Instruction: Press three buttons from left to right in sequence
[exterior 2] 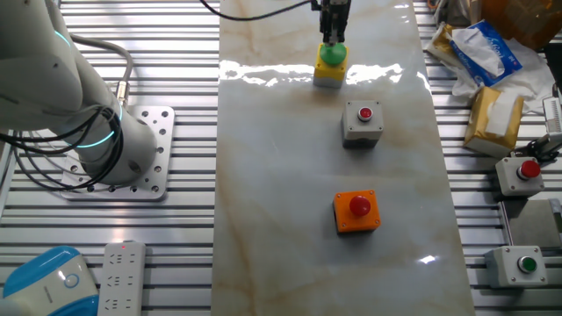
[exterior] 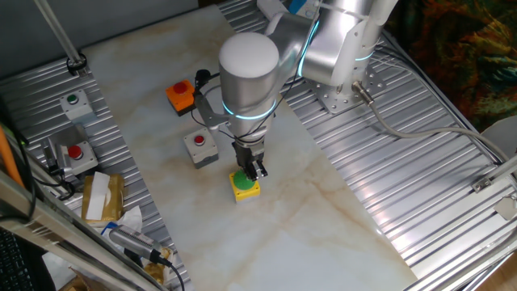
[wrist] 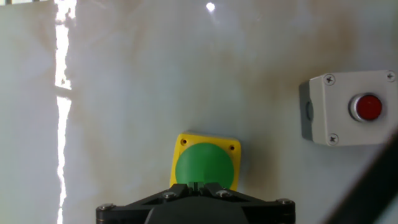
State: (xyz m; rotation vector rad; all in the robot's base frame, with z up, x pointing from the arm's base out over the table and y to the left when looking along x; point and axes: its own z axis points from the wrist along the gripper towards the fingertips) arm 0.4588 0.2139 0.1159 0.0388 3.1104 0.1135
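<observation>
on the marble-patterned surface (exterior: 323,210) three button boxes sit in a slanted row, each well apart from the next. in one fixed view, going left to right, the orange box (exterior: 181,96) with its red button comes first, near the far edge. next is the grey box (exterior: 199,147) with a red button, in the middle of the row. last is the yellow box (exterior: 245,187) with the large green button (wrist: 204,167). the gripper (exterior: 257,170) is right over this yellow box, pointing straight down, its tips at the green button. in the hand view the fingertips (wrist: 214,188) meet with no gap between them, so the gripper is closed, holding nothing, at the button's near edge.
</observation>
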